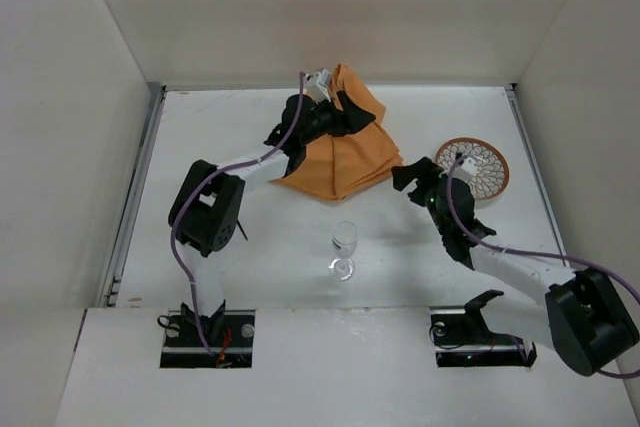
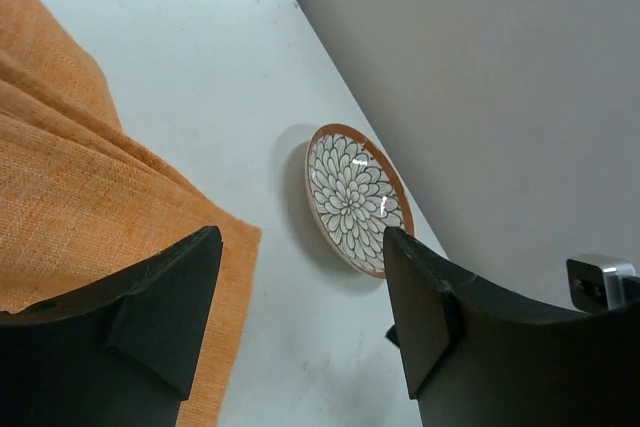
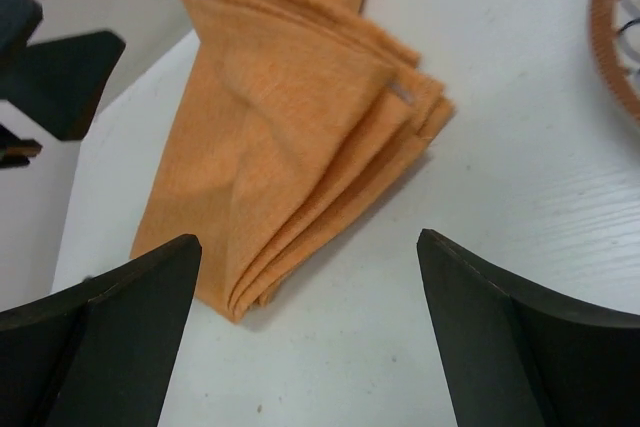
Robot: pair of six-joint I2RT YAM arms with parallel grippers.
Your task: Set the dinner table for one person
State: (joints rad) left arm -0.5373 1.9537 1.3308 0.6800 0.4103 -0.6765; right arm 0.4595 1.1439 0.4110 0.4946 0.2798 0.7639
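Observation:
The orange cloth placemat lies bunched in folds at the back middle of the white dinner table. My left gripper is open and empty, high above the cloth's far part; in its wrist view the cloth sits left of the jaws. My right gripper is open and empty, beside the cloth's right corner; its wrist view shows the layered folds just ahead. A flower-patterned plate with a brown rim lies flat to the right and also shows in the left wrist view.
A clear wine glass stands upright at the table's front middle, between the two arms. White walls enclose the table at the back and both sides. The plate's rim shows at the right edge of the right wrist view.

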